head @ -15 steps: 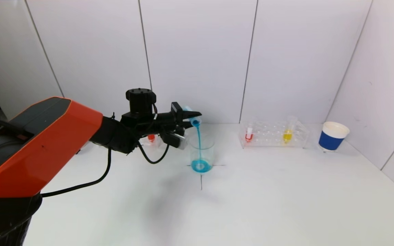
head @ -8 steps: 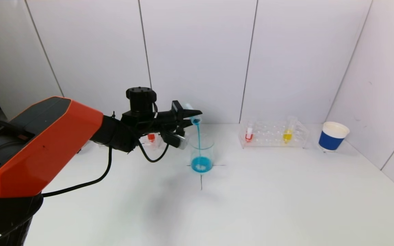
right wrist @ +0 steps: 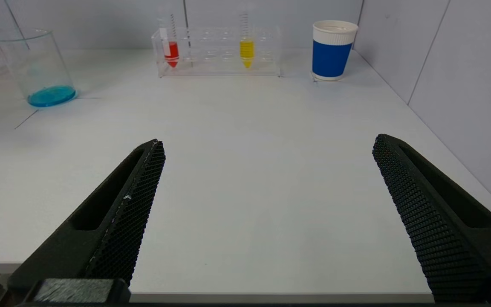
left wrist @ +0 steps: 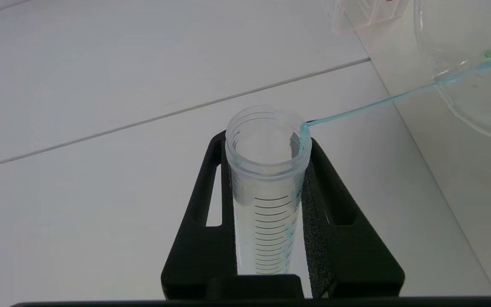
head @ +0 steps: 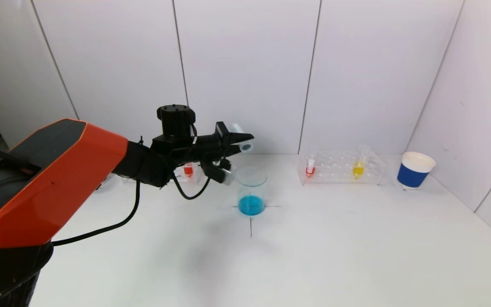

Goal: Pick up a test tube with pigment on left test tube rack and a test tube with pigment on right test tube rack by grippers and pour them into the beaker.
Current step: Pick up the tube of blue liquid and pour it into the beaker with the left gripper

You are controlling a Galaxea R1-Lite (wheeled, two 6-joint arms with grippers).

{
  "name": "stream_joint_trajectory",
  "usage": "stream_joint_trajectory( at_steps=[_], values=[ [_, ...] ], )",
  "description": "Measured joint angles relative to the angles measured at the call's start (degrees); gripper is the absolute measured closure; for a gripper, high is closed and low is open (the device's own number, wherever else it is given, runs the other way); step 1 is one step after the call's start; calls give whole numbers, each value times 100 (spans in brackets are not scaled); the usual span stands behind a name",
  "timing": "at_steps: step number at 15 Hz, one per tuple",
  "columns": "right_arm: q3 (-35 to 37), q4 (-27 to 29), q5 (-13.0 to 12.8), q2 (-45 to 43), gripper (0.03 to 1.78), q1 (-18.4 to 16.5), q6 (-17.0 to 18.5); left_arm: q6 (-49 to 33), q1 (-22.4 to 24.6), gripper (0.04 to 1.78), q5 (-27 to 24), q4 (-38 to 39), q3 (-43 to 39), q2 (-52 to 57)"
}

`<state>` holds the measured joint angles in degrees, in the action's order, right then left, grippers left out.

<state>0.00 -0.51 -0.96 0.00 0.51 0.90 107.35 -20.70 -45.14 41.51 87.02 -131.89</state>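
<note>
Since the blue stream has thinned, left gripper (head: 245,142) clamps a nearly emptied test tube (head: 241,141) above beaker (head: 251,190) — first pour nearly complete; right gripper (right wrist: 267,179) wide.

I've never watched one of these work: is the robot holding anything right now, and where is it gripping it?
Yes. The left tool is shut on a clear test tube, clamped on its graduated body below the open rim. The right tool is open and holds nothing.

A paper cup (head: 415,170), blue-banded with a white rim, stands upright at the right of the head view, on the white surface (head: 335,247) near the corner of the grey wall panels (head: 245,72). Black cross lines (head: 250,224) mark the surface at centre frame.
</note>
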Motion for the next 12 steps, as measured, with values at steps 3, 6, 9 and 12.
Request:
stream_joint_trajectory(
  at_steps=[3,6,9,12],
  values=[
    [0,0,0,0,4,0,0,169,-71,137,-52,2,16,13],
    [0,0,0,0,4,0,0,312,-126,137,-119,7,16,13],
    [0,0,0,0,4,0,0,389,-138,137,-133,13,9,16],
    [0,0,0,0,4,0,0,464,-160,137,-179,13,6,27]
  ],
)
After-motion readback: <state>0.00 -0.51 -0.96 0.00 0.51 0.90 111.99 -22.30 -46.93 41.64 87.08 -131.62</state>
